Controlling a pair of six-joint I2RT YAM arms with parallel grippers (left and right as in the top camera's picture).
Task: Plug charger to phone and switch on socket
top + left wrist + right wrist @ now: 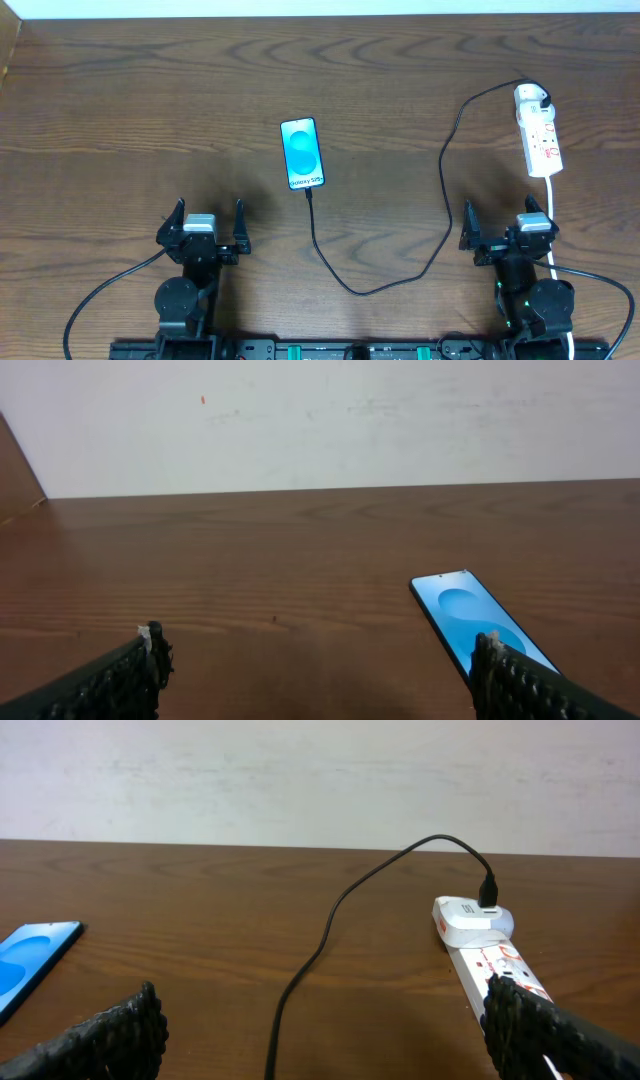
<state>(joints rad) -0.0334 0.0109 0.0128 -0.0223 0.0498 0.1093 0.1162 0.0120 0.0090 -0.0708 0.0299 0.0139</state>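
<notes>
Centre of grained wooden table (120, 120): slim rectangular phone (303, 153), glossy blue screen; thin black charger (443, 160) runs from its near end to narrow white socket (540, 140), far right. Left gripper (209, 217), right gripper (506, 224): jaws apart, empty

phone (303, 153) centre, socket (538, 135) far right, charger (444, 170) between

One phone (303, 153), one charger (444, 165) with one white plug (530, 97), one socket (541, 140) and one white cord (553, 215), all on one worktop (120, 100). Claws number two: one left claw (210, 208) and one right claw (498, 214), each with two fingers (110, 685), four fingers in all
</notes>
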